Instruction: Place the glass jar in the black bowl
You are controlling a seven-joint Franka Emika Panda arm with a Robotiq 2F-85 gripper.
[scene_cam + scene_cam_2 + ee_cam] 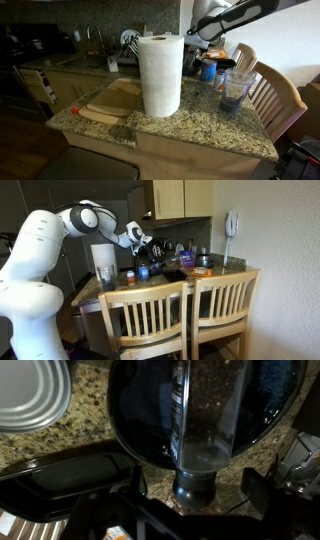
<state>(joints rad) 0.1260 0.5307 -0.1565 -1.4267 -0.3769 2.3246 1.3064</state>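
In the wrist view the glass jar (pixel 200 420), clear with a dark lid and dark speckled contents, rests over the round black bowl (pixel 130 430), its lid end nearest me. My gripper (pixel 197 488) is open. Its two fingers stand on either side of the lid with granite showing in the gaps. In both exterior views the gripper (pixel 205 40) (pixel 150 250) hangs low over the far part of the counter. I cannot make out the bowl or the jar in those views.
A shiny metal can (pixel 30 395) and a black tray (pixel 60 470) lie beside the bowl. A paper towel roll (pixel 160 75), a clear tumbler (pixel 237 88), a blue container (pixel 208 70) and a cutting board (pixel 110 100) stand on the granite counter. Wooden chairs (pixel 190 315) line its edge.
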